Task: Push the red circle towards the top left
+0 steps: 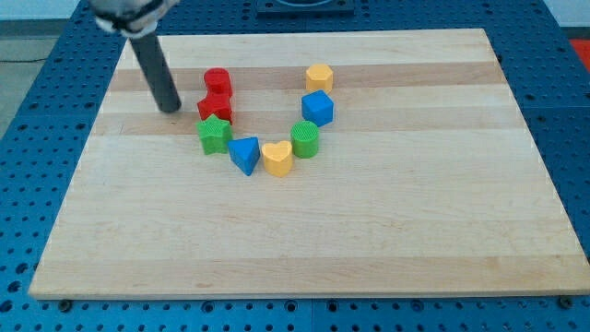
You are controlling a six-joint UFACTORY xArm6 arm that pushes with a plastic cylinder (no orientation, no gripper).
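The red circle [218, 80] stands on the wooden board [369, 231] toward the view's upper left. A second red block [216, 105] touches it from below. My tip [171, 109] rests on the board to the left of the two red blocks, level with the lower one, with a small gap between them. The rod slants up to the view's top left.
Below the red blocks lie a green star [214, 134], a blue triangle [245, 153], a yellow heart [277, 157] and a green cylinder [305, 138], and to the right of the red blocks a blue cube [317, 108] and a yellow hexagon [319, 77], forming a U. A blue pegboard surrounds the board.
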